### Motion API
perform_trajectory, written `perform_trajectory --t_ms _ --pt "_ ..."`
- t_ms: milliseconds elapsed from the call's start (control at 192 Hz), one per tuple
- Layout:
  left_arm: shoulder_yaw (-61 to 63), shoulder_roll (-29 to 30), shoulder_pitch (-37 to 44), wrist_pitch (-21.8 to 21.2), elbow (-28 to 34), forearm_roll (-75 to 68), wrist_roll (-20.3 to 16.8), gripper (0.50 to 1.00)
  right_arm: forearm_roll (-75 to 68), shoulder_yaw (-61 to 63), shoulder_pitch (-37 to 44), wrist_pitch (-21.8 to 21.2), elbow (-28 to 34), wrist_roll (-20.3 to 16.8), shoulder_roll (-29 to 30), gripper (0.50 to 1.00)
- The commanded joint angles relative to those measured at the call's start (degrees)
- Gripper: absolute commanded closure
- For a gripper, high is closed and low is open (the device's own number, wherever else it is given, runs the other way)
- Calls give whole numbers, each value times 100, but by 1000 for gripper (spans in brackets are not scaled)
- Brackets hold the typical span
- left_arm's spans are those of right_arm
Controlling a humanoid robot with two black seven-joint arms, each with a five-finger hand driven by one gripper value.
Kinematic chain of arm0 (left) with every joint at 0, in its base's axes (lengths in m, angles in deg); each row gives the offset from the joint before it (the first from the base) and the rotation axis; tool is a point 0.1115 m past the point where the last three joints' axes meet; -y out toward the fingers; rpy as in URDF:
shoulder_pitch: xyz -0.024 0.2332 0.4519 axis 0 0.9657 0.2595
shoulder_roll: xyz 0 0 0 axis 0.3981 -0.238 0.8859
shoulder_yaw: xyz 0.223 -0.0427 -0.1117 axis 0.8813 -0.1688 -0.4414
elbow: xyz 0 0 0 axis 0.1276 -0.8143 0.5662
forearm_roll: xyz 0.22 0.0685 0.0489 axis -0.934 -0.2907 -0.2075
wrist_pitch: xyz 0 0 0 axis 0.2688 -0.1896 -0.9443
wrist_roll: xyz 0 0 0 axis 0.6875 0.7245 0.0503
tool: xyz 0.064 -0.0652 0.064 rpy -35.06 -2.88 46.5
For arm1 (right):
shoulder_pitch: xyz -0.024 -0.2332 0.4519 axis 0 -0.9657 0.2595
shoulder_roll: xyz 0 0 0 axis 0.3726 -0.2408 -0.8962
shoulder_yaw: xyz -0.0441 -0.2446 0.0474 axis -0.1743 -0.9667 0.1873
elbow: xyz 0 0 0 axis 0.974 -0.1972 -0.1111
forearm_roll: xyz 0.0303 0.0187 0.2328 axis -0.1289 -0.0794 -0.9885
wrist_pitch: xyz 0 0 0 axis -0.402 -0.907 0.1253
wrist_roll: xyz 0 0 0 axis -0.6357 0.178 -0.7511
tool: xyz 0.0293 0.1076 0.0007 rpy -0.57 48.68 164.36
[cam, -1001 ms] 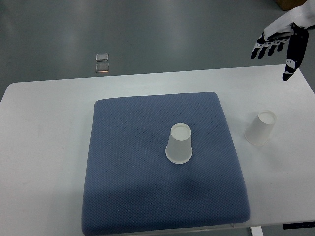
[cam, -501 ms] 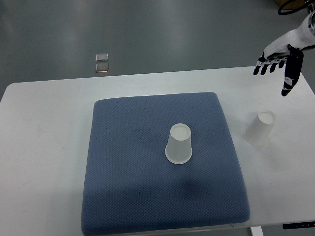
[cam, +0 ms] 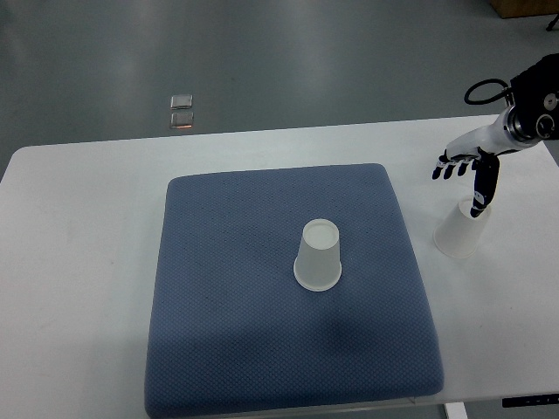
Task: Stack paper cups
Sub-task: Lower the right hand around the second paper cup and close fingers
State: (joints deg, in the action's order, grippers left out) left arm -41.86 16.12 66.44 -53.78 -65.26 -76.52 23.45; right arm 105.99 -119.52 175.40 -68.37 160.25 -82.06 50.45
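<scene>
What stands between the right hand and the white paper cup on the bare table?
Nothing visible does. The right hand, fingers spread, hangs directly above the white paper cup on the bare table, its thumb overlapping the cup's top; whether they touch is unclear.

A lab-like workspace: plain white table [cam: 87,227], blue mat [cam: 236,349], bare grey polished floor [cam: 306,61].

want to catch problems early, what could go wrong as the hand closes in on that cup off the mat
The right hand hovers open right over the upside-down cup on the table, thumb already above its top. Coming down off-center could tip or shove this light cup, possibly toward the table edge on the right.

The cup on the mat stands on a soft blue mat, so pressing the other cup onto it could tilt it.
</scene>
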Motion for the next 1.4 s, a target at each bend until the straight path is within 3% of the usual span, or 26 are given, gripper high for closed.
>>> perform_trajectory --t_ms 0,714,1392 --pt "4 0 1 0 -7 0 0 500 0 16 -295 238 -73 -12 34 587" --pt "-5 0 62 0 11 0 0 500 53 -63 -1262 932 -741 -4 315 601" --pt "-5 0 62 -9 11 0 0 500 53 7 -1385 959 -847 14 280 664"
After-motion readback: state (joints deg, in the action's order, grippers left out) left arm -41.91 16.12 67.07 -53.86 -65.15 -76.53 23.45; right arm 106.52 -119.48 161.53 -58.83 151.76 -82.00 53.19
